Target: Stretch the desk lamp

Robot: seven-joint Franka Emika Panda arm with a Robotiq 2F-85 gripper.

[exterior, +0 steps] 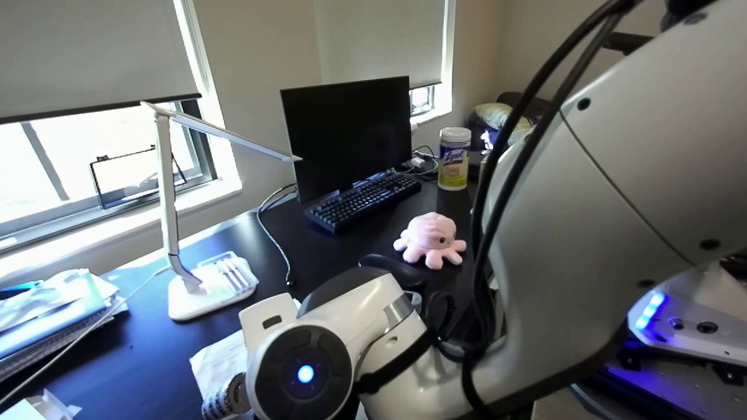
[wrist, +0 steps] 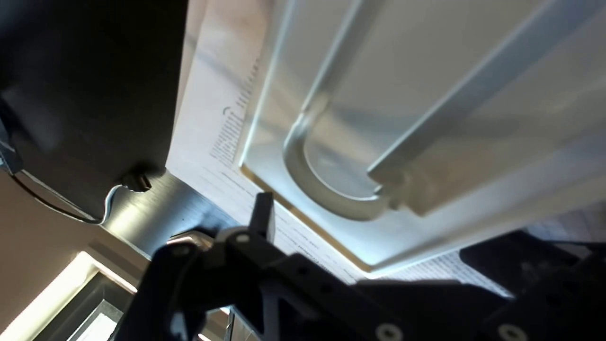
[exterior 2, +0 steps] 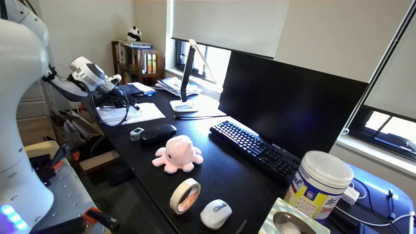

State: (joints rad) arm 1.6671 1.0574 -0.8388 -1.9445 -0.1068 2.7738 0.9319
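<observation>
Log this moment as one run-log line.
task: stretch white slim desk lamp; lamp: standing, flat bar-shaped head sloping down; black gripper: apart from lamp, near white printed papers

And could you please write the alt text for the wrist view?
Close-up of a pale object with a U-shaped band, over printed paper; dark robot jaws lie along the bottom. A dark desk, cable and window show at left.

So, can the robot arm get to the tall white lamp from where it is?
Probably yes. In both exterior views, the arm bends down over the desk near the lamp. Between them I see flat papers, nothing tall. It would likely need to swing across first.
</observation>
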